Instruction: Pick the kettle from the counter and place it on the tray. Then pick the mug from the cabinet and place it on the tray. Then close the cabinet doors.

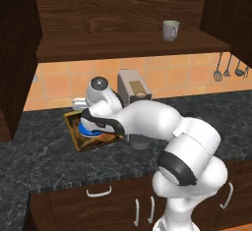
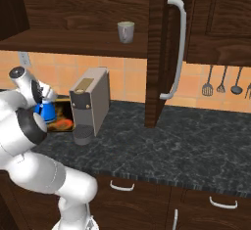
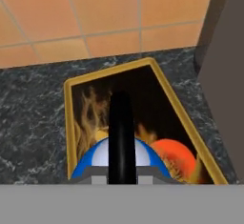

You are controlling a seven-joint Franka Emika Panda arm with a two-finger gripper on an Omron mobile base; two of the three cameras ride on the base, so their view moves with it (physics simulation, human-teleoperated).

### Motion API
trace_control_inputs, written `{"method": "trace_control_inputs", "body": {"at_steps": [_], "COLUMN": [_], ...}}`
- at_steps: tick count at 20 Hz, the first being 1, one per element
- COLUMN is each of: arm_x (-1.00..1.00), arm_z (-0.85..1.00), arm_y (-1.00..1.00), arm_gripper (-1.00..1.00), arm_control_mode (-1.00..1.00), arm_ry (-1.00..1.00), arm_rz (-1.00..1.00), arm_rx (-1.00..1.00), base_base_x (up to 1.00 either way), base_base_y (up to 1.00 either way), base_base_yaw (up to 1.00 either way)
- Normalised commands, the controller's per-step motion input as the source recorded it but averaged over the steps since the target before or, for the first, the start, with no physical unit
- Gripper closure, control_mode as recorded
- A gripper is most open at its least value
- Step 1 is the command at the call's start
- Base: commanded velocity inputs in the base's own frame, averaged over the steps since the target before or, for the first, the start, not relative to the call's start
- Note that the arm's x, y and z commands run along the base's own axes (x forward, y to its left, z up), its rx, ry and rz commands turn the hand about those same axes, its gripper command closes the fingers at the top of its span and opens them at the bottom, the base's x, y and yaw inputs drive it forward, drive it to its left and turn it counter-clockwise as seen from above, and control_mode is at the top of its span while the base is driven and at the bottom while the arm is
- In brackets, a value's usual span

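Kettle (image 3: pixel 119 154) directly under gripper (image 3: pixel 121 178), over tray (image 3: pixel 190 118); black handle (image 3: pixel 121 132) runs up between the fingers, clenched on it.

coffee machine (image 2: pixel 90 104) beside wall | utensils (image 2: pixel 223 82) hanging | orange tile backsplash (image 3: pixel 95 13)

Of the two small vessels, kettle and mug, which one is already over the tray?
The small bright blue dome-shaped kettle with the black arched handle: it sits over the gold-rimmed tray, under the gripper. The beige-grey ceramic mug stands on the dark wood cabinet shelf.
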Motion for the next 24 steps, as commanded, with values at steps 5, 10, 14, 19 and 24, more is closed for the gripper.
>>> {"method": "trace_control_inputs", "body": {"at_steps": [5,10,14,19,24], "arm_x": [0.91,0.63,0.26,0.09,0.02], "arm_z": [-0.02,-0.09,-0.27,-0.29,-0.22], "arm_y": [0.25,0.33,0.35,0.09,-0.06], "arm_gripper": [1.00,1.00,1.00,1.00,1.00], "arm_control_mode": [-1.00,-1.00,-1.00,-1.00,-1.00], "arm_ry": [0.00,0.00,-0.01,-0.13,-0.24], "arm_rz": [-0.10,-0.05,0.00,0.00,-0.02], "arm_rx": [0.00,0.00,-0.02,-0.04,-0.13], "base_base_x": [0.00,0.00,0.00,0.00,0.00], "base_base_y": [0.00,0.00,0.00,0.00,0.00], "base_base_yaw": [0.00,0.00,0.00,0.00,0.00]}}
